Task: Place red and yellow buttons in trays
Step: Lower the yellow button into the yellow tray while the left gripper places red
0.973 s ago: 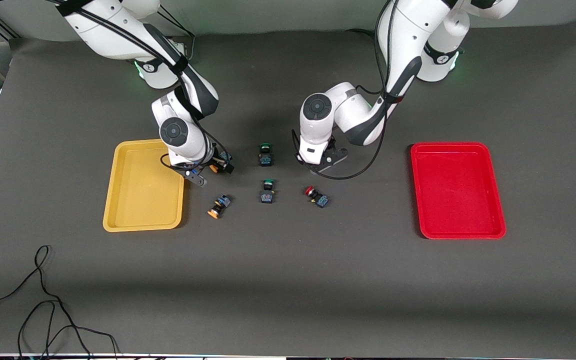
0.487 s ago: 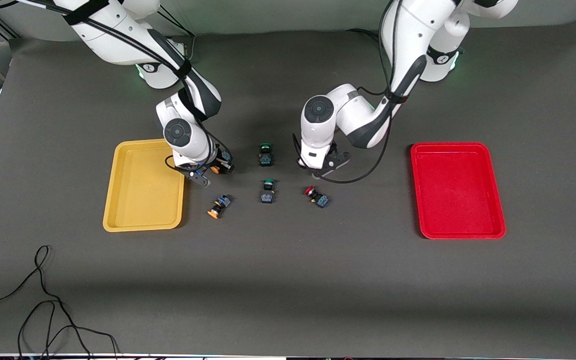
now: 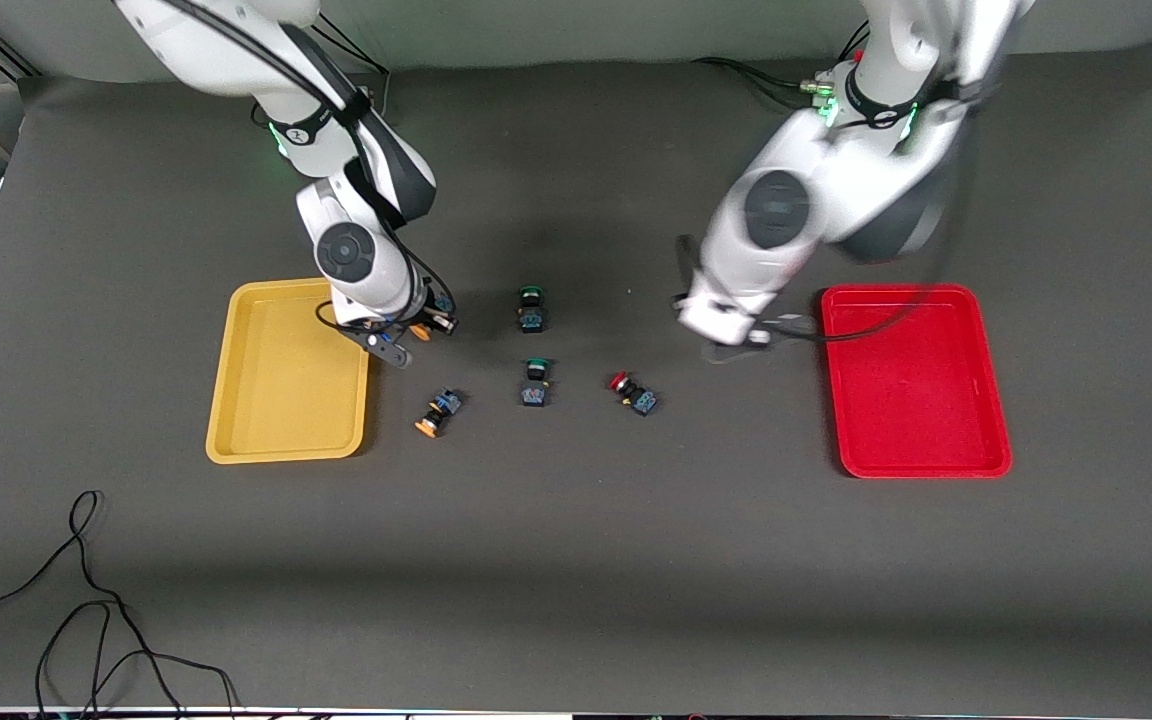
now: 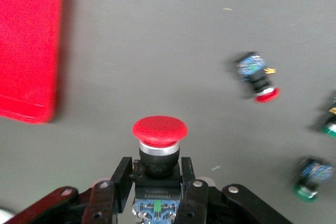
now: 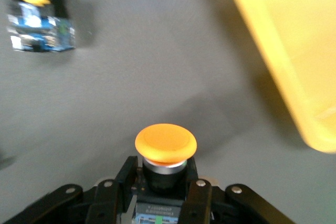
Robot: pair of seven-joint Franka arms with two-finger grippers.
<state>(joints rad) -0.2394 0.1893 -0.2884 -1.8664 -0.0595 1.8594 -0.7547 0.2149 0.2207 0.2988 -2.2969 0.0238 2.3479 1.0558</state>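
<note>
Red-capped and clamped tight, one button (image 4: 159,145) sits between the fingers of the left gripper (image 4: 157,195), cap pointing away from the wrist, up over bare mat just beside the red tray (image 3: 916,380). From the front camera that gripper (image 3: 731,335) hangs close to the tray's rim on the side facing the middle of the table. The red tray itself lies toward the left arm's end of the table, roughly midway between the robots' edge and the front camera's edge.

A yellow-orange capped button (image 5: 165,153) is pinched the same way in the right gripper (image 5: 160,198), lifted above the mat right by the yellow tray (image 3: 286,372), whose rim (image 5: 283,61) fills a corner of the right wrist view. The yellow tray lies toward the right arm's end, level with the red one. In the front view the right gripper (image 3: 406,335) is just off that tray's edge.

On the mat between the trays, a second yellow-orange button (image 3: 437,411) lies on its side near the yellow tray, and a second red button (image 3: 633,392) lies tipped over closer to the red tray. Two green-capped switches sit in the middle, one (image 3: 531,309) farther from the front camera than the other (image 3: 535,383).

A black cable (image 3: 86,610) loops near the table's front corner at the right arm's end.
</note>
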